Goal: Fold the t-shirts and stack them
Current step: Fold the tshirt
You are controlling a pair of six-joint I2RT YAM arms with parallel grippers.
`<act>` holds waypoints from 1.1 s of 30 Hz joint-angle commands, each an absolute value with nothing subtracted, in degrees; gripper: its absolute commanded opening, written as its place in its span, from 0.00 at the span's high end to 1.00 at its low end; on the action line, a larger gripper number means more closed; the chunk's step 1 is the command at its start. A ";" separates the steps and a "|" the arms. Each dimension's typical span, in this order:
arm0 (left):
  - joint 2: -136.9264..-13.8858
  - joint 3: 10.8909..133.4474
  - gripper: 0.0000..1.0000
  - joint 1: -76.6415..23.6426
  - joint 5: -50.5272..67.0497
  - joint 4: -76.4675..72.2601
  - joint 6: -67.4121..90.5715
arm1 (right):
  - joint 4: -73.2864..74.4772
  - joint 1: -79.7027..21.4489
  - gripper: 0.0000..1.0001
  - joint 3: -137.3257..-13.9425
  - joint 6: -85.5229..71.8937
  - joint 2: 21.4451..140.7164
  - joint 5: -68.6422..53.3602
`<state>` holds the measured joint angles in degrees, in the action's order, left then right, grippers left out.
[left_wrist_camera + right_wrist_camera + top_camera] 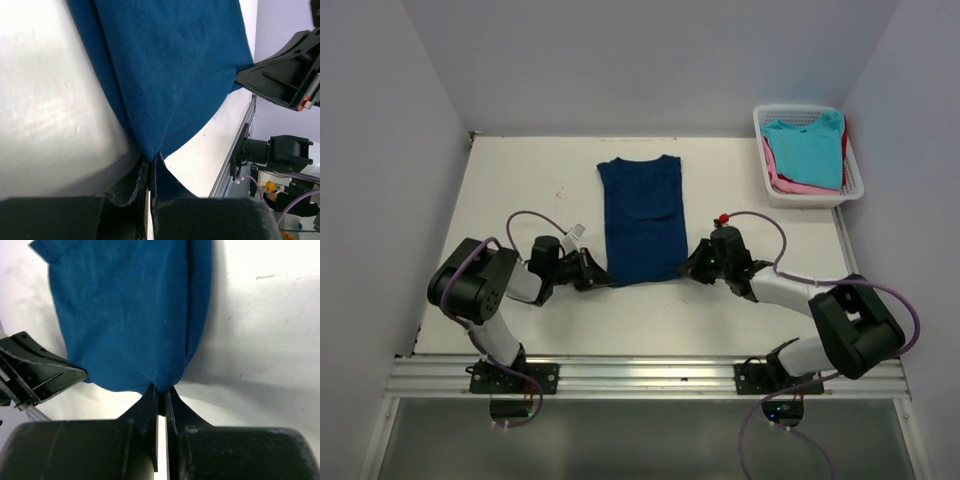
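Note:
A navy blue t-shirt lies on the white table, folded lengthwise into a narrow strip, collar at the far end. Its print does not show. My left gripper is shut on the near left corner of its hem; the cloth runs from between the fingers in the left wrist view. My right gripper is shut on the near right corner; the cloth bunches at its fingertips. A light turquoise t-shirt lies on a pink one in the basket, with red at the edge.
A white lattice basket stands at the table's far right corner. White walls close in the table at the left, back and right. An aluminium rail runs along the near edge by the arm bases.

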<state>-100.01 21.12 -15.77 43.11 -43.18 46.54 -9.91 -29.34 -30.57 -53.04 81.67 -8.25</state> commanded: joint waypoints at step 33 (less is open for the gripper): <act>-79.53 44.45 1.00 -15.21 17.50 -10.72 36.12 | 8.09 -34.10 1.00 -64.31 -29.80 88.05 11.69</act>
<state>-77.67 38.39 -16.53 23.18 -5.06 38.28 11.09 -35.48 -57.63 -34.17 85.38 8.34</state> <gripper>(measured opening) 0.018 0.036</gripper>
